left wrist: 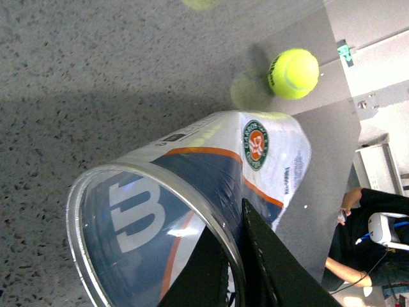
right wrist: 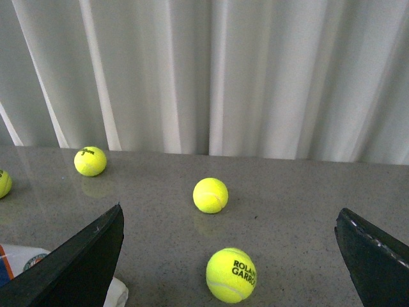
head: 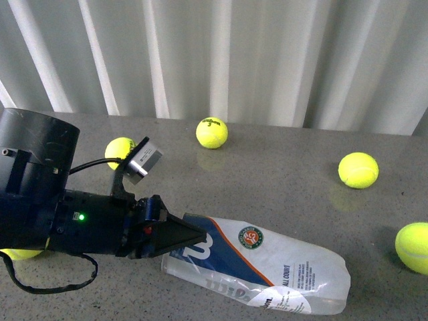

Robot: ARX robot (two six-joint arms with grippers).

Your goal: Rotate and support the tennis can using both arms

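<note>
worktop point(head: 287, 200): grey, carries everything | left arm point(head: 60, 214): at can's open end, jaws pinching the rim, one inside, one outside | can point(head: 267, 267): lying on its side on worktop | right jaws: spread wide, holding nothing | balls point(head: 212, 132): scattered beyond can, none touching it

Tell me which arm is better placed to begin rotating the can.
Left, probably. The left gripper is clamped on the silver rim of the tennis can, which lies on its side; the right gripper hangs open, apart from it.
</note>
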